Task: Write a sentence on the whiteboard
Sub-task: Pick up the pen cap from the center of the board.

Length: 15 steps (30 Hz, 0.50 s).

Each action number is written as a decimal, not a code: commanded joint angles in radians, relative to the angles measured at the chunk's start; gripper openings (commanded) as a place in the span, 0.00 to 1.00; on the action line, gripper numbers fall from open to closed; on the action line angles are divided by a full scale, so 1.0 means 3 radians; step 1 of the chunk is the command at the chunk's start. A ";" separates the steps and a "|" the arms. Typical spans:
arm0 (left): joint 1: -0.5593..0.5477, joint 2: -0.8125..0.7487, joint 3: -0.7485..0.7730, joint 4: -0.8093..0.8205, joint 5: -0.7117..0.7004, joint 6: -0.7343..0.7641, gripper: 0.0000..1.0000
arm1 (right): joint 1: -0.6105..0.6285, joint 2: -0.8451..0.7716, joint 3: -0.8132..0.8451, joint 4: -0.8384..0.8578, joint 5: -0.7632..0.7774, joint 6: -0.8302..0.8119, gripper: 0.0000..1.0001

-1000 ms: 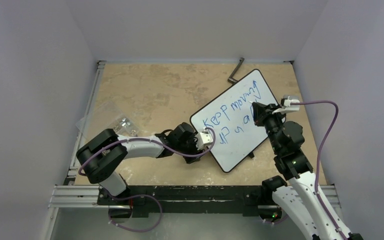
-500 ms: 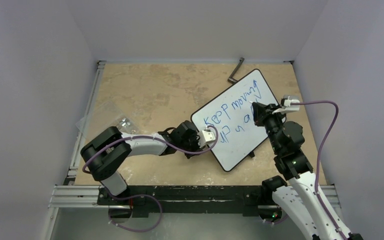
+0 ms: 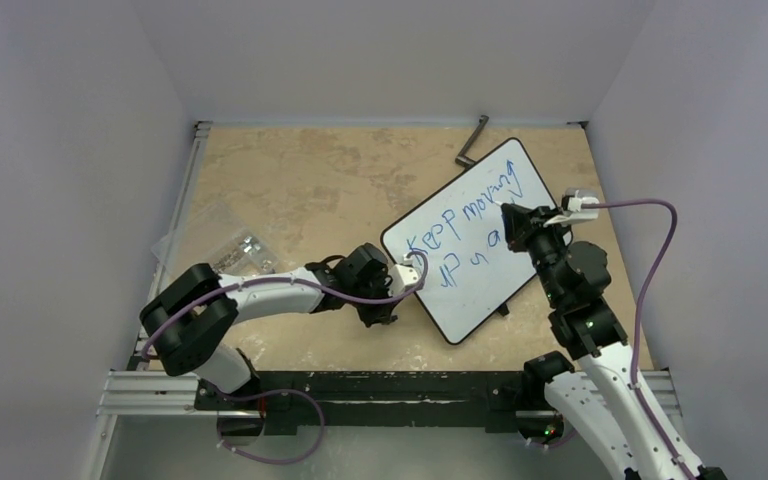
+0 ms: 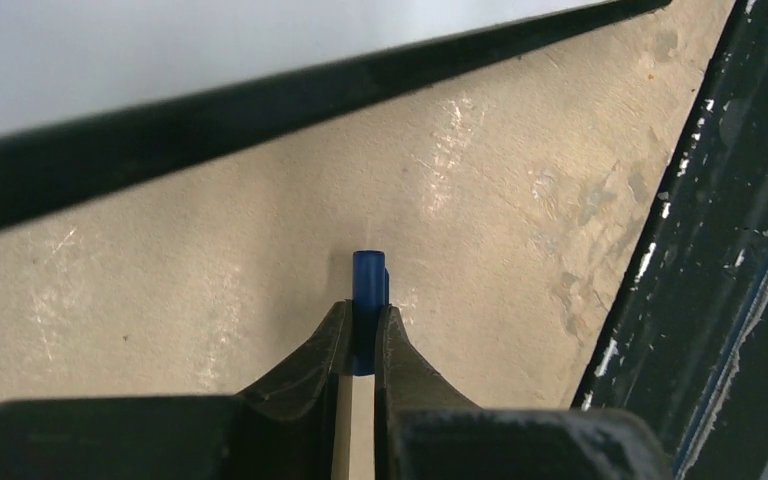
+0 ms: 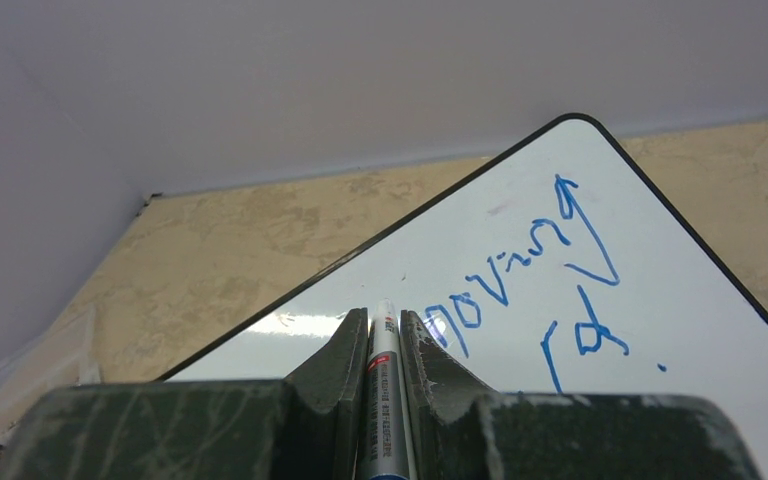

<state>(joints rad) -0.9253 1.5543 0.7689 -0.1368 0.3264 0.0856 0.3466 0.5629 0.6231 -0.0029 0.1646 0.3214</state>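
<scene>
Tabletop of mottled tan fills the walled-in bay. On its right half lies the whiteboard, turned diagonally, with one rounded corner towards the far edge and another towards the near rail. Its glossy face carries the sentence in blue marker. "Keep moving" runs along the upper line, and a shorter second line sits beneath it (its letters are too loose to read with certainty).

The right arm reaches over the board's right side. The right gripper is clamped on a marker, whose tip points level, well above the white surface.

The left arm stretches low across the table. The left gripper is beside the board's black rim at its lower left edge, over bare tabletop. It is pinched tight on a small blue cap (by its look, the marker's).

A clear plastic bag of small items lies near the left edge, well apart from the board. A black hex key rests by the far wall.
</scene>
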 commanded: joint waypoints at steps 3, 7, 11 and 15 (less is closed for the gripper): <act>-0.0014 -0.0259 0.0146 -0.0354 0.0085 -0.0081 0.00 | -0.0001 0.0016 0.0198 0.0063 -0.0329 0.0046 0.00; -0.0014 -0.0486 0.0025 -0.0375 0.0162 -0.0084 0.00 | -0.0002 0.0032 0.0203 0.0097 -0.0525 0.0023 0.00; -0.0014 -0.0787 -0.0062 -0.0358 0.0165 -0.0124 0.00 | -0.0002 0.0055 0.0214 0.0178 -0.0698 0.0024 0.00; -0.0014 -0.0994 -0.0079 -0.0348 0.0220 -0.0156 0.00 | 0.0000 0.0100 0.0249 0.0244 -0.0931 0.0020 0.00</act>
<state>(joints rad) -0.9253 1.3186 0.7521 -0.2562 0.3576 0.0616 0.3466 0.5835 0.6380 0.0135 -0.0216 0.3248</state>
